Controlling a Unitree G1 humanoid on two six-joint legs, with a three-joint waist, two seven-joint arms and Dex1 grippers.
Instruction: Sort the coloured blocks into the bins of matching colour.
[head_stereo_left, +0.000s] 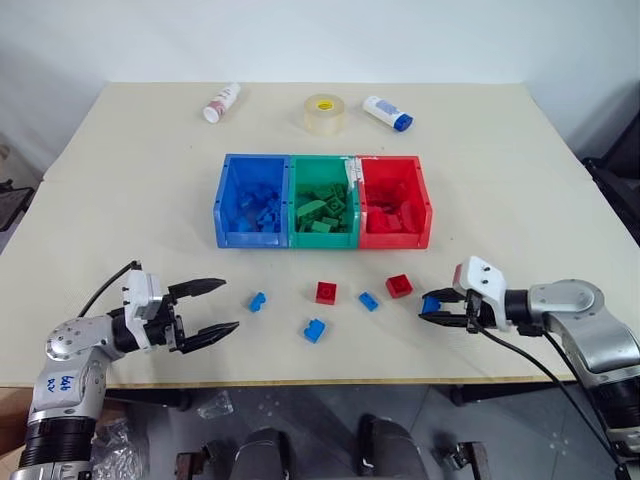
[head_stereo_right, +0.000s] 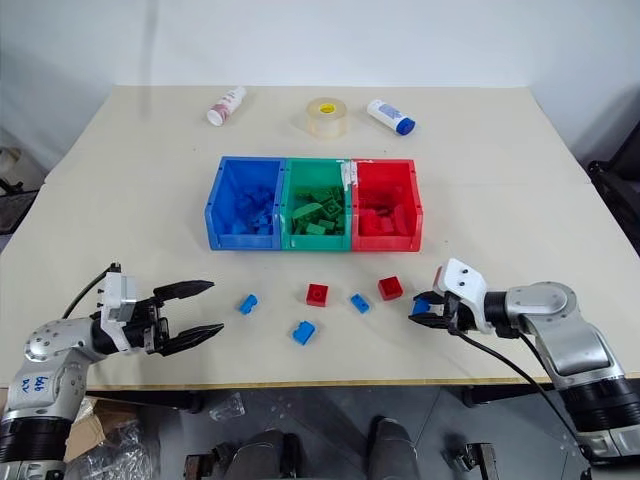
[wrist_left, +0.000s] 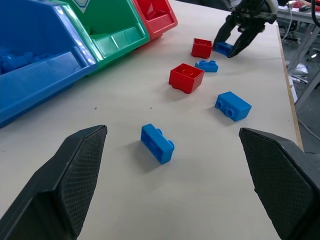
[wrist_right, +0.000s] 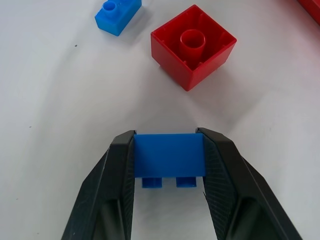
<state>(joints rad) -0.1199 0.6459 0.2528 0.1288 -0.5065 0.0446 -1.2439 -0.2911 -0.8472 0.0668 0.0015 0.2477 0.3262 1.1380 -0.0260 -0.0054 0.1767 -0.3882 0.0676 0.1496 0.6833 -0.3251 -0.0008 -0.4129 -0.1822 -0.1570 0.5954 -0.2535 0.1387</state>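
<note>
- Right hand (wrist_right: 168, 165) pinches a blue block (wrist_right: 169, 156) low over the worktop (head_stereo_left: 520, 160), beside a red block (wrist_right: 192, 46).
- Left hand (head_stereo_left: 215, 308) is spread, idle.
- Next, I judge: lift, carry to the blue bin (head_stereo_left: 232, 200), release.

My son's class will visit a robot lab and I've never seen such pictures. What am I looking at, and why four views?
It is a two-armed robot at a table. Two pictures come from cameras in its head, looking down over its arms. The other two come from a camera on each wrist, looking along that arm's two black fingers. On the table stand three joined bins, blue, green and red, already holding some blocks. In front of them lie loose toy blocks: two red blocks and several blue blocks. Farther back are two small bottles and a roll of tape. The right gripper is pinching a blue block; the left gripper is open, holding nothing.
</note>
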